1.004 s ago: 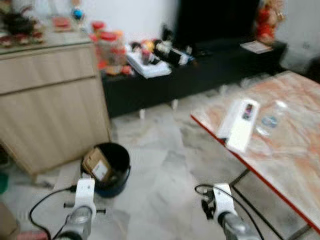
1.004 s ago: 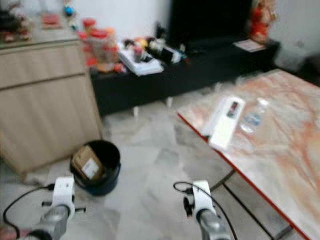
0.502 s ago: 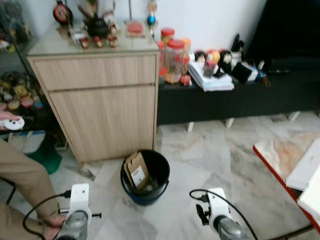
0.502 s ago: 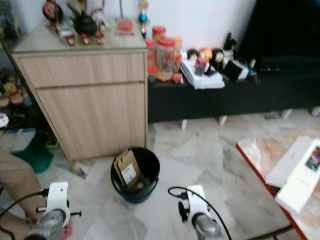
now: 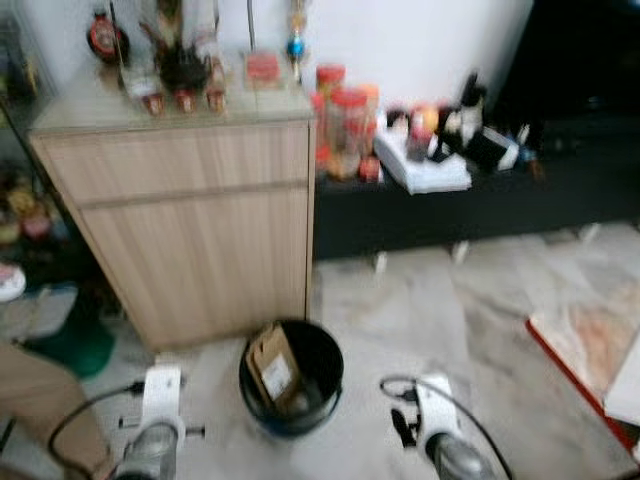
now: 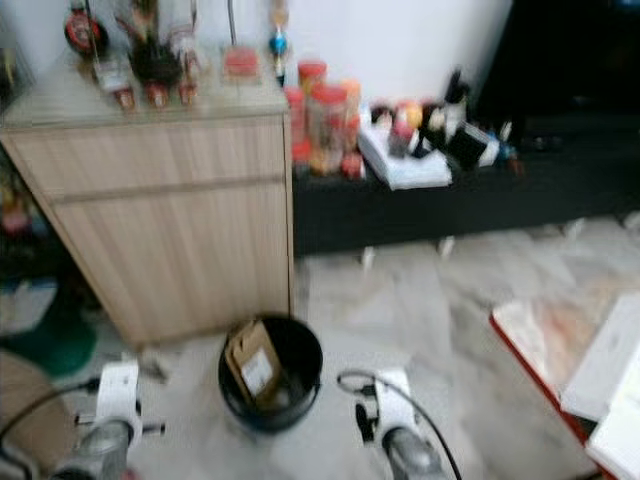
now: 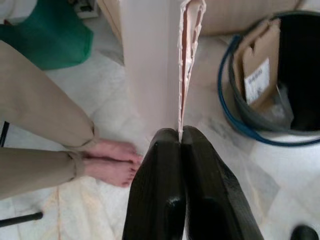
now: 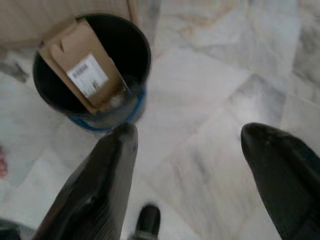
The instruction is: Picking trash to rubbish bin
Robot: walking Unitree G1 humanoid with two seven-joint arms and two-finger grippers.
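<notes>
Pale pink flat card/packaging sheet [image 7: 155, 65] pinched edge-on in left gripper [image 7: 181, 134], fingers [image 7: 157, 190] closed tight on its lower edge, sheet standing up past the tips. Edge grip makes sense: thin stiff piece, only way to hold w/o crumpling, and lets it drop straight once released.

Round black plastic rubbish bin w/ blue rim band [image 5: 325, 352] sits on marble floor [image 5: 470, 330], ahead of both grippers and between them; off to one side of left fingertips in wrist view, not under the sheet yet. Brown cardboard box w/ white label [image 8: 82, 72] already leaning inside bin against its wall, takes up part of the opening, so free gap is on the far side of it.

Right gripper [image 8: 187, 145] hanging low near bin, fingers spread wide, nothing between them. Prob idle.

Person's bare foot [image 7: 112, 162] and tan trouser leg [image 7: 40, 115] close beside left fingers, risk if arm swings that way.

Judgement: carry phase, approx. midway; next needs left gripper over bin mouth, then release. Head views blurred, so likely walking.
</notes>
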